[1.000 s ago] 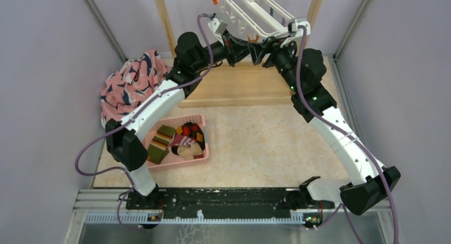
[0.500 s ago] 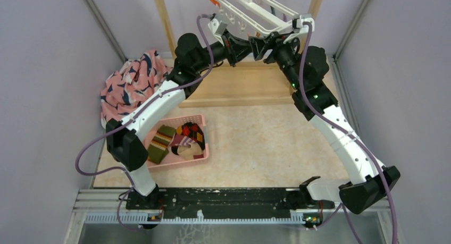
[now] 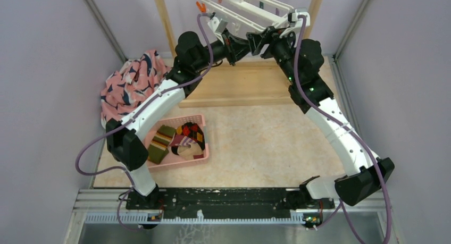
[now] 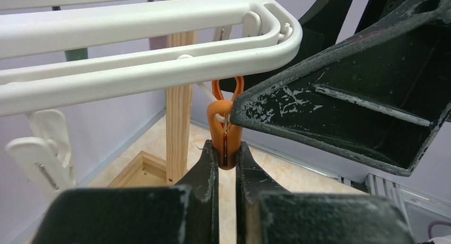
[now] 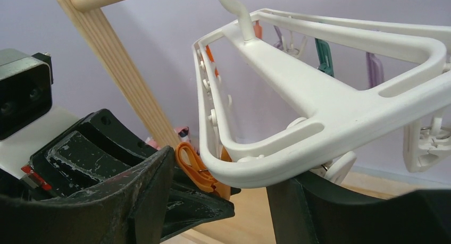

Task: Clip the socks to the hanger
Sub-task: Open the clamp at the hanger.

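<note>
— Left side?
— The socks (image 3: pixel 178 140) are kept in the pink basket (image 3: pixel 199 118), well apart from the hanger (image 4: pixel 159 68). The orange clip (image 4: pixel 223 122), hung under the hanger's corner edge, is pinched by the left gripper (image 4: pixel 227 156).
— Right?
— The right gripper (image 5: pixel 223 169) is spread astride that corner; a wide gap is left.

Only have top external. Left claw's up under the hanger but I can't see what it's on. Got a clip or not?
Observer: Yes. In the left wrist view, the left claw is shut on the lower end of an orange clip hanging beneath the hanger.
Operator: Right claw?
Observer: In the right wrist view, a rounded corner of the hanger sits inside the right claw, whose fingers stand wide apart. I can't tell whether they grip it.
Operator: Anything in that clip yet?
Observer: No. Neither wrist view shows any of the socks, and the orange clip has only the claw on it.
</note>
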`<control>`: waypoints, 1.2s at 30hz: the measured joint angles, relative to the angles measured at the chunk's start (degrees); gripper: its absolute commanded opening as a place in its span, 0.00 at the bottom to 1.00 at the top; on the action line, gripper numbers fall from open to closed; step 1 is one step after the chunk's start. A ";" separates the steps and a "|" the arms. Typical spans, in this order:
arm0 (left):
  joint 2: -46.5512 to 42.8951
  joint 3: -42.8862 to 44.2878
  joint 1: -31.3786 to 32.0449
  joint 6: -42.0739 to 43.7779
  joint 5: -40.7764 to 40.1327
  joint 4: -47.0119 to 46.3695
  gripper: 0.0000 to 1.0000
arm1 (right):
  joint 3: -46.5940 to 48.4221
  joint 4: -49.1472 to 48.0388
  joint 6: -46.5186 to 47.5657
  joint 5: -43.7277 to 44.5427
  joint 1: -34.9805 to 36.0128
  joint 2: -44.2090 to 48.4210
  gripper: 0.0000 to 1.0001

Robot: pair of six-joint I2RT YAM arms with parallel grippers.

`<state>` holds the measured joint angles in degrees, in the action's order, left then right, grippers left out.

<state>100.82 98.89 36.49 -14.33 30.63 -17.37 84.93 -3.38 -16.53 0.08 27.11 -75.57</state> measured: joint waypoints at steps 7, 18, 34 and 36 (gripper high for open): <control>1.07 1.55 0.00 -0.02 0.52 0.92 0.00 | -0.28 -0.13 0.24 -0.66 -0.09 0.09 0.61; 2.38 2.45 -0.02 0.00 0.92 1.60 0.00 | -1.29 0.00 3.13 0.24 1.42 -0.11 0.60; 1.99 1.57 -0.90 0.48 0.22 0.68 0.00 | 4.13 3.10 9.11 3.93 2.38 -4.35 0.03; 1.70 1.57 -0.92 0.66 0.17 0.50 0.00 | 4.13 2.51 9.57 4.22 2.36 -4.33 0.00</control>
<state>102.52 100.47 35.57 -13.67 30.81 -16.86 89.06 -0.86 -6.96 4.29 29.47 -79.90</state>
